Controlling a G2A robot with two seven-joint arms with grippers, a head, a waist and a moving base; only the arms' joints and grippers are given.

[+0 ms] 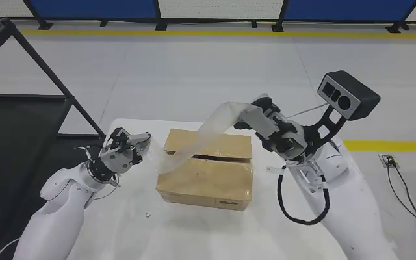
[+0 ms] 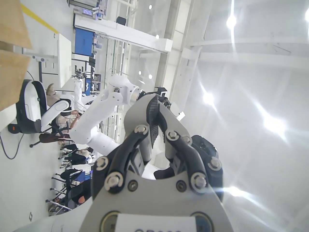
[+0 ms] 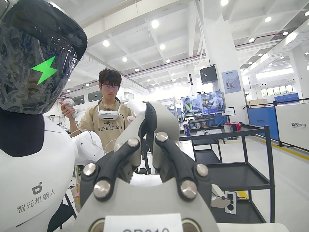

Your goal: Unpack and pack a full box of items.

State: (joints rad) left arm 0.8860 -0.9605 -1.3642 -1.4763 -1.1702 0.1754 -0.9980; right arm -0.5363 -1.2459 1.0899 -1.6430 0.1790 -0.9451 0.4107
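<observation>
Right arm raised above the far side of the cardboard box (image 1: 205, 177), wrist turned upward. The right gripper (image 1: 250, 116) has its jaws pinched on one end of a translucent plastic film (image 1: 207, 132) that slopes down across the box to the left gripper. Left gripper (image 1: 139, 140) sits low just beside the box, pointing up, jaws pressed together on the film's other end. The box is mid-way across the white table (image 1: 195, 231). Grey floor (image 1: 195, 71), yellow line (image 1: 195, 32), blue partitions (image 1: 91, 9) beyond.

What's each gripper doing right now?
Left gripper: closed on the other end of the clear plastic strip.
Right gripper: closed on the clear plastic strip.
</observation>
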